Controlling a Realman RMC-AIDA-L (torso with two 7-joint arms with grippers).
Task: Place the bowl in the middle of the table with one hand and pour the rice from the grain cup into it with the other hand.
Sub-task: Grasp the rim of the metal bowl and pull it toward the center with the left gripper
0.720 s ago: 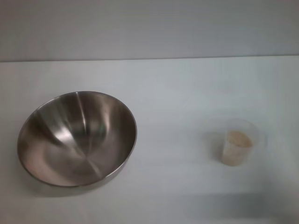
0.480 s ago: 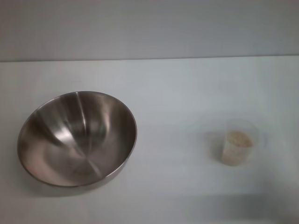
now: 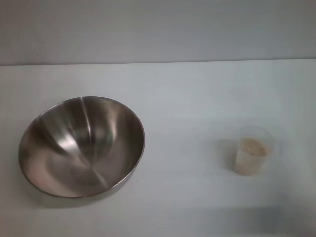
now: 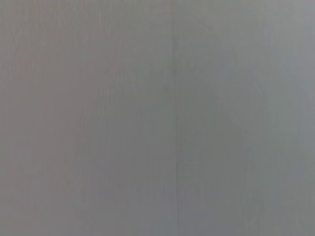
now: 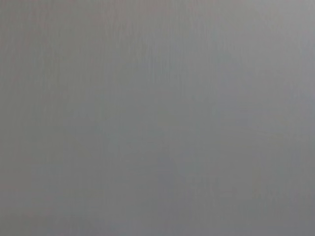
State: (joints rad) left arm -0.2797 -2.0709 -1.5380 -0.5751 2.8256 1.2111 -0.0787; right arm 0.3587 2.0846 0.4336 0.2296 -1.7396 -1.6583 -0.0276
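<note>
White and matte, the table [image 3: 197, 94] is seen from the head view. On its left side the bowl [image 3: 81, 146] is placed, tilted. Well apart, on the right, the grain cup [image 3: 252, 150] is stood upright with the rice [image 3: 251, 157] inside. No gripper is shown, but the left claw is open and the right part open.

Steel mixing bowl [image 3: 81, 146]: shiny silver, brushed finish inside, darker grey bands alternating with bright pale streaks radiating from centre, faint warm pinkish tint near lower left wall; rim thin bright line. Counter [image 3: 197, 94]: plain matte white, faint bluish-grey cast, no pattern. Grain cup [image 3: 252, 150]: translucent clear plastic, milky at upper wall. Rice [image 3: 252, 146]: pale beige, off-white speckle, fills lower part of cup. Wall behind counter: flat grey. Both wrist views: uniform grey, featureless.
</note>
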